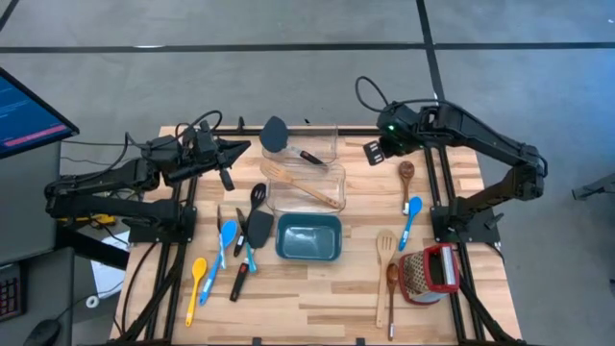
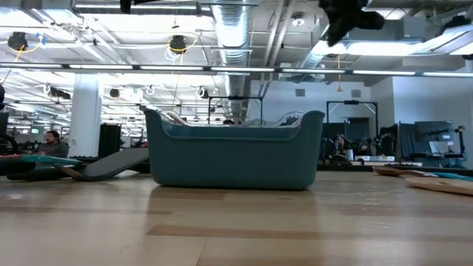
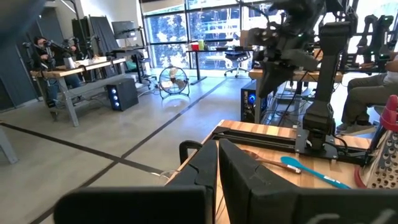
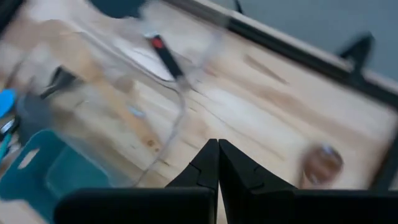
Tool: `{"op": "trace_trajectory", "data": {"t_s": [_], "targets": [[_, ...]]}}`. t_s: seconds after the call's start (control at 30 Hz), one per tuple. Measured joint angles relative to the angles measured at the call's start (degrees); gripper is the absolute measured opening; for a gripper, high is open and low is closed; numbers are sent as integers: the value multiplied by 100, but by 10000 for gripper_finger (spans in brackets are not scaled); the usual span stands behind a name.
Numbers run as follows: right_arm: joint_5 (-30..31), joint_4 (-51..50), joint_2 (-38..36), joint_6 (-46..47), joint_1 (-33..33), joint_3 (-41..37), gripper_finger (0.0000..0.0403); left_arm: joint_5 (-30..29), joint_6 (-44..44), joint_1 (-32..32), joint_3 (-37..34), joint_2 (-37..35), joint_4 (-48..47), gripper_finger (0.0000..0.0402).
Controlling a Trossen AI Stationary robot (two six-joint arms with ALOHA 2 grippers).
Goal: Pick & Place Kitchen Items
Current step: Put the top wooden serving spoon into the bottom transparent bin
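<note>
R gripper (image 4: 218, 163), fingers closed and empty, hovers upper right of frame; brown wooden spoon (image 1: 406, 175) lies just below it, handle running down-frame. L gripper (image 1: 237, 149) also closed, farther off.

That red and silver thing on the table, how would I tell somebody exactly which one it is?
Start at the teal bin in the middle of the wooden table, then look towards the right arm's side, near the front edge. There lies a box grater, beside a pale slotted wooden spatula and a brown wooden spoon. It is the only bulky, perforated metal thing with red trim; its neighbours are all slim and long-handled.
</note>
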Motion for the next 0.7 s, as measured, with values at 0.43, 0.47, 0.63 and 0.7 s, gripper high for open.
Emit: {"op": "trace_trajectory", "data": {"t_s": [0.43,0.47,0.63,0.7], "targets": [[-30,-857,4,645,-1055,-1071,0,6,0,0,0,-2,-10,4],[-147,-759,-1,638,-1085,-1190,0,7,-1,0,0,-1,-11,4],[-477,-183,1,487,-1124,-1666,0,9,-2,0,0,-2,-14,4],[-494,67,1,485,-1133,-1829,0,9,-2,0,0,0,-14,4]]}}
